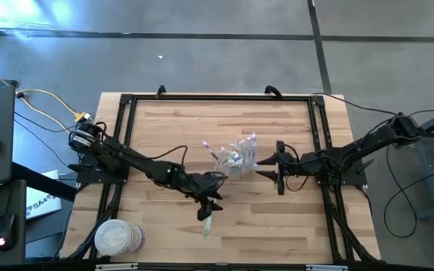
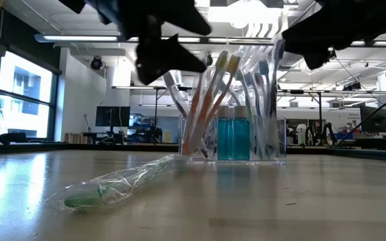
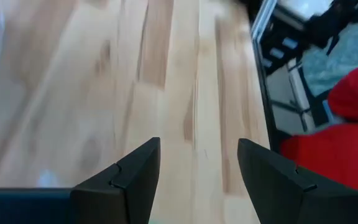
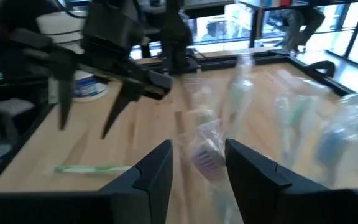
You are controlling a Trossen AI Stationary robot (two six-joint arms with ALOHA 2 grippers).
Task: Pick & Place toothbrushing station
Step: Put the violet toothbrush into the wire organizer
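Clear plastic container (image 2: pixel 236 137), boxy and glossy, stands near the middle of the pale butcher-block table (image 1: pixel 164 128), crammed with slim wrapped toothbrushes (image 2: pixel 210 100) and teal-filled tubes (image 2: pixel 232 137). Crinkly cellophane sheathes one green toothbrush (image 2: pixel 106 191) lying flat toward the table's front edge, apart from the container. Left gripper (image 1: pixel 208 209) hangs over that brush, its matte dark fingers (image 3: pixel 135 180) spread with nothing between them. Right gripper (image 1: pixel 268 169) sits just beside the container on the side nearer the table's right edge, fingers (image 4: pixel 154 174) parted with nothing between them, a wrapped purple-headed brush (image 4: pixel 207 158) beyond their tips. Printed letters show on a white item left of the table.
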